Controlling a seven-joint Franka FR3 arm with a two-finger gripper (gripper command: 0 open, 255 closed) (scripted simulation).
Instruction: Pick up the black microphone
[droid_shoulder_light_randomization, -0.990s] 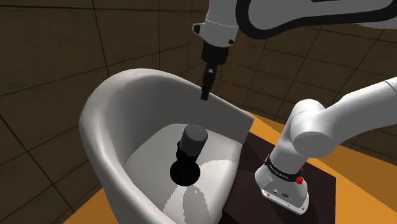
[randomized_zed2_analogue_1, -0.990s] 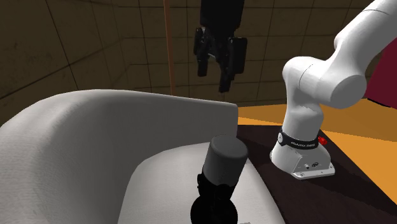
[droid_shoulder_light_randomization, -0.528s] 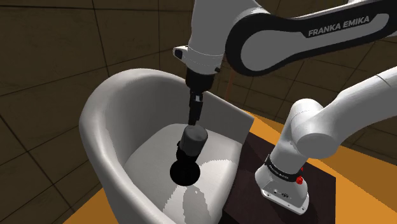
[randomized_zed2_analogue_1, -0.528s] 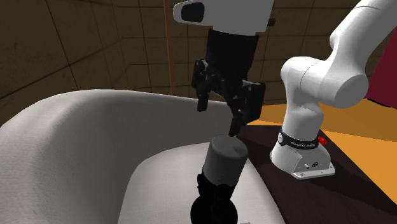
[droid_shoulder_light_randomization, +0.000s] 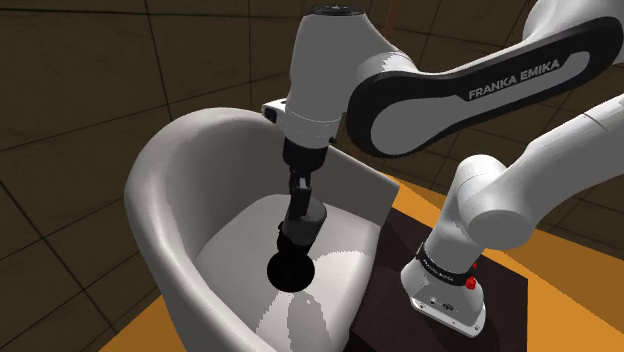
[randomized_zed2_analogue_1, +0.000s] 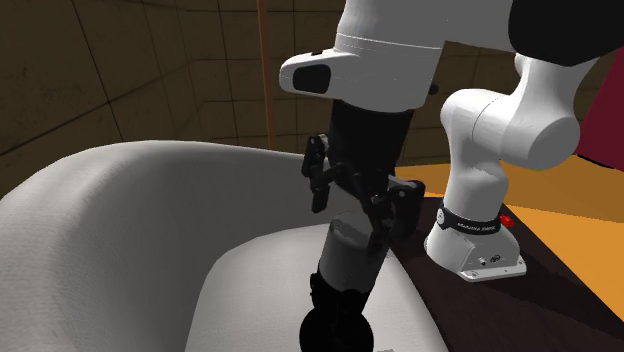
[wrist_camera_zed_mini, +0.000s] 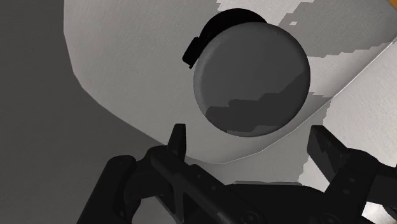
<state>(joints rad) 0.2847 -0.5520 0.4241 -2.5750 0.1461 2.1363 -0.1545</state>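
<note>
White armchair (droid_shoulder_light_randomization: 160, 200) seen left to centre of frame | black microphone (droid_shoulder_light_randomization: 296, 245) stood upright on its seat, frame centre | gripper (droid_shoulder_light_randomization: 299, 193) held directly above microphone head, jaws spread, nothing grasped | dark stand (droid_shoulder_light_randomization: 508, 292) at lower right

White arm (droid_shoulder_light_randomization: 500, 190), dark bands (droid_shoulder_light_randomization: 440, 85) lettered FRANKA EMIKA, red button (droid_shoulder_light_randomization: 470, 283) at base (droid_shoulder_light_randomization: 440, 295), black end effector (randomized_zed2_analogue_1: 352, 225).

One dark microphone (wrist_camera_zed_mini: 251, 70); one white armchair (droid_shoulder_light_randomization: 160, 180); one arm (droid_shoulder_light_randomization: 450, 90); one hand (wrist_camera_zed_mini: 248, 132), two fingers (wrist_camera_zed_mini: 331, 153); one dark stand (droid_shoulder_light_randomization: 505, 295)
</note>
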